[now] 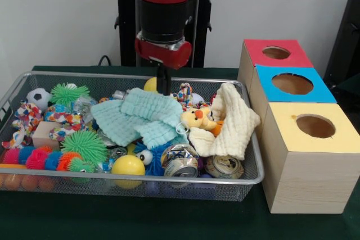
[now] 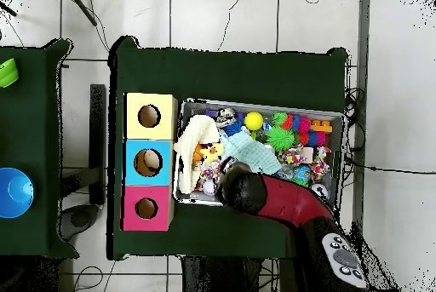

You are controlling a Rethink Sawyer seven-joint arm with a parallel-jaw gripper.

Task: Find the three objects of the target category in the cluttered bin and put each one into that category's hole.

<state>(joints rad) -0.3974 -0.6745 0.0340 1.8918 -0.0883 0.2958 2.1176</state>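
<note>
The wire mesh bin (image 1: pixel 254 139) is full of toys; it also shows in the overhead view (image 2: pixel 339 120). A yellow duck (image 1: pixel 196 119) with an orange beak lies right of centre, between a pale green cloth and a cream cloth; overhead it lies at the bin's left end (image 2: pixel 207 151). Something orange (image 1: pixel 217 127) shows beside it, mostly hidden by the cream cloth. My gripper (image 1: pixel 163 84) hangs low over the bin's far middle, just behind the green cloth, left of the duck. The red box's hole (image 1: pixel 275 53) is far right, and at the lower left overhead (image 2: pixel 146 208).
A pale green cloth (image 1: pixel 143 115) covers the middle and a cream cloth (image 1: pixel 232 125) the right end. Yellow balls (image 1: pixel 128 166), crushed cans (image 1: pixel 180 161), green spiky balls (image 1: pixel 84 144) and a toy football (image 1: pixel 38 97) fill the rest. The blue box (image 1: pixel 292 84) and yellow box (image 1: pixel 315 126) stand right of the bin.
</note>
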